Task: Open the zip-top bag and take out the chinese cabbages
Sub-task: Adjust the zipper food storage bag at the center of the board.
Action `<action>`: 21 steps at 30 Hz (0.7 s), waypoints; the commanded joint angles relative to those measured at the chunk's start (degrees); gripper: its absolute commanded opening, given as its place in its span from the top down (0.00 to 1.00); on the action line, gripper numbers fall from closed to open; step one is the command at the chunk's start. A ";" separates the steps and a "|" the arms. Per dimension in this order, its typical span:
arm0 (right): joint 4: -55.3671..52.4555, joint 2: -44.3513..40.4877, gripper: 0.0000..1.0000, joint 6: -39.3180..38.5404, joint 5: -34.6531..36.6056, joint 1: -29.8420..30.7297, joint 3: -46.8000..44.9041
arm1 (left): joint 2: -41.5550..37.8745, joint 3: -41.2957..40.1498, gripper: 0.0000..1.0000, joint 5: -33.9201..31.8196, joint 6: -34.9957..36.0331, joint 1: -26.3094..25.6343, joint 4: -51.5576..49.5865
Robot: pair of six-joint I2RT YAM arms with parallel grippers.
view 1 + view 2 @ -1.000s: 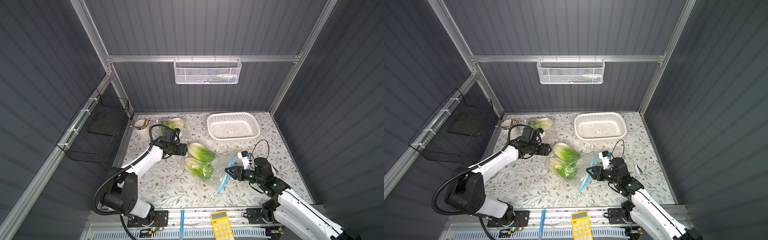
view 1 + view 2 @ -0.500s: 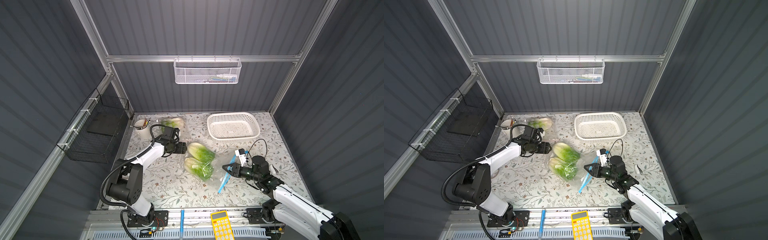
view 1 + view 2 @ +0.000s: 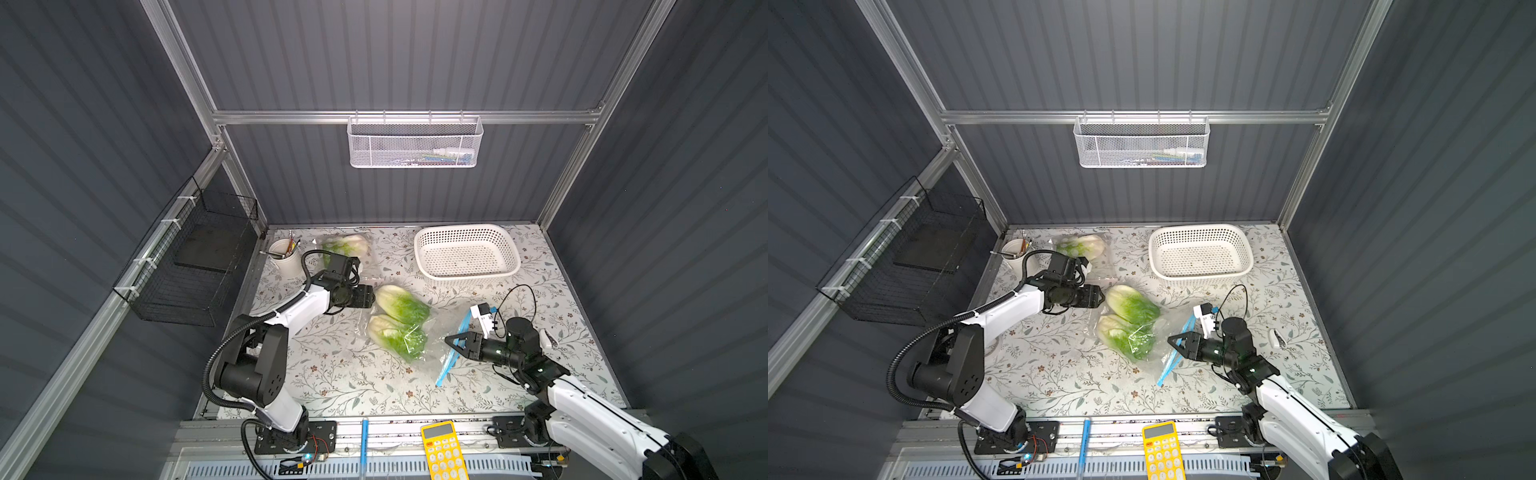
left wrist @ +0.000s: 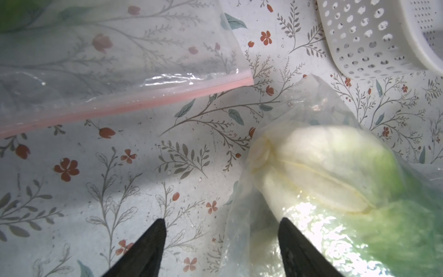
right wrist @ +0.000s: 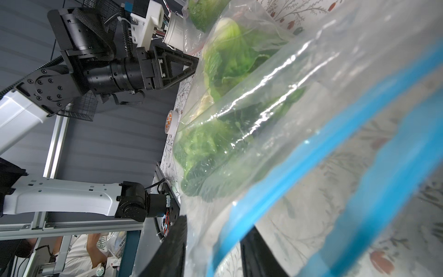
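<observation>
A clear zip-top bag with a blue zip strip (image 3: pixel 446 368) (image 3: pixel 1165 372) lies mid-table. Two chinese cabbages (image 3: pixel 401 303) (image 3: pixel 395 336) lie inside it, white bases pointing left. My left gripper (image 3: pixel 371 297) (image 4: pixel 221 225) is open at the bag's closed end. One of its fingertips (image 4: pixel 287 230) rests against the film by a cabbage base (image 4: pixel 323 163). At the bag's mouth my right gripper (image 3: pixel 451 343) (image 5: pixel 215 239) is open, and the blue zip strip (image 5: pixel 299 167) passes between its fingers. A third cabbage (image 3: pixel 345 247) sits in a pink-zipped bag (image 4: pixel 119 105) at the back.
A white perforated basket (image 3: pixel 515 259) stands at the back right. A white cup of pens (image 3: pixel 284 257) is at the back left, beside a black wire rack (image 3: pixel 195 257) on the wall. A yellow calculator (image 3: pixel 442 451) lies on the front rail. A small white object (image 3: pixel 548 338) lies right of my right arm.
My left gripper lowered slightly beside the bag's closed end. My right gripper's fingers narrowed around the blue zip edge, and its wrist shifted slightly.
</observation>
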 commanded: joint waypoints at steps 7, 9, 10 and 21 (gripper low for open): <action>-4.48 -4.87 0.68 1.32 0.21 -0.20 -1.45 | 1.86 -1.05 0.24 2.57 -1.67 0.30 1.50; -4.81 -4.94 0.68 1.54 0.15 -0.19 -1.79 | 1.98 -1.07 0.24 2.86 -1.68 0.30 1.58; -4.91 -4.95 0.68 1.60 0.12 -0.19 -1.97 | 2.04 -1.14 0.24 3.20 -1.85 0.30 1.74; -5.70 -5.59 0.86 1.87 0.38 -0.20 -2.26 | 3.35 -1.36 0.23 5.88 -2.65 0.30 2.50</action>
